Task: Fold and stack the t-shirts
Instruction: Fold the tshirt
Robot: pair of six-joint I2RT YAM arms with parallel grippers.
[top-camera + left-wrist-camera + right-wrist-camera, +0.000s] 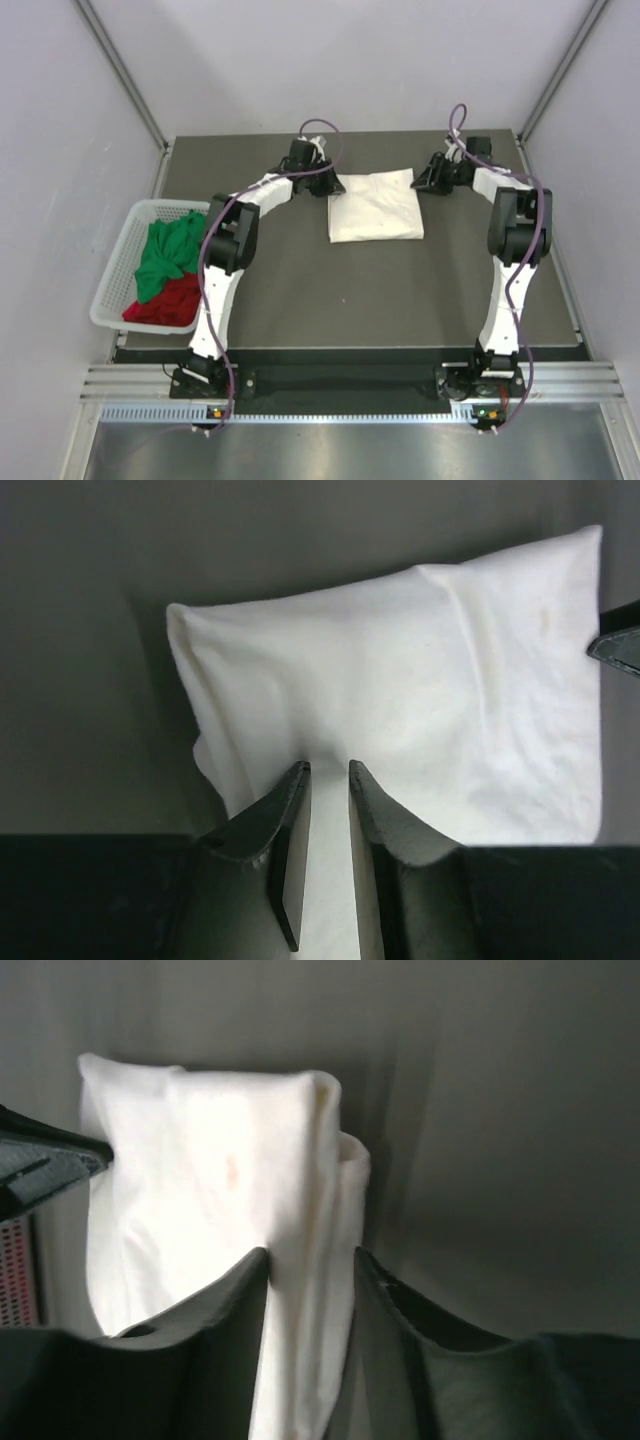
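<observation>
Top external view: the cream-white t-shirt (375, 205) lies folded into a rough rectangle on the far middle of the counter (300, 290). The left pincer (322, 182) meets the shirt's far left corner, and the right pincer (428, 180) meets its far right corner. Both arms reach forward and bend inward towards the cloth. Well apart from it, at the counter's left edge, a white mesh basket (113, 290) holds the green t-shirt (165, 248). The red t-shirt (165, 300) is bunched just nearer the arm bases in the same basket. This view does not show the finger gaps.

Left wrist view: the left pincer (328, 770) is narrow, with white cloth running up between its fingers, and it is part open over the shirt. The rest of the shirt spreads flat beyond the fingertips. A dark tip of the right pincer shows at the frame's right edge.

Right wrist view: the right pincer (310, 1255) is closing over a fold of the same shirt. The cloth lies flat on the table beyond its fingers.
</observation>
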